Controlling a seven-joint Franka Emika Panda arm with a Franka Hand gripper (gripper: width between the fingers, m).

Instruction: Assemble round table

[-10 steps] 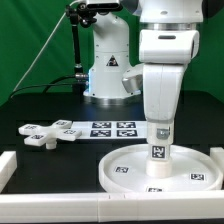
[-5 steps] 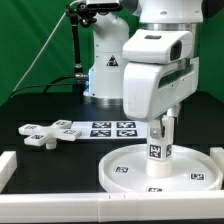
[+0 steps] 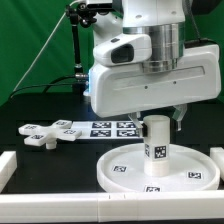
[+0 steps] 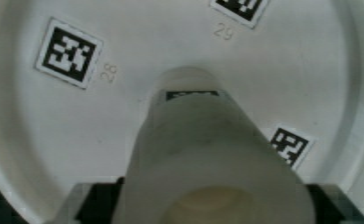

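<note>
The large round disc lies flat at the front of the black table. The short thick cylinder stands upright on its centre. My gripper comes down from above and is shut on the top of the cylinder. In the wrist view the cylinder runs down to the disc, with a dark finger pressed on each side of it at my gripper. The four-lobed cross piece lies loose on the table at the exterior view's left.
The marker board lies behind the disc. White rails edge the table at the front and at the exterior view's left. The arm's base stands at the back, before a green curtain.
My hand has turned with the upright cylinder while staying on it, so its broad side now faces the exterior camera. The cylinder and disc have shifted slightly to the exterior view's left.
</note>
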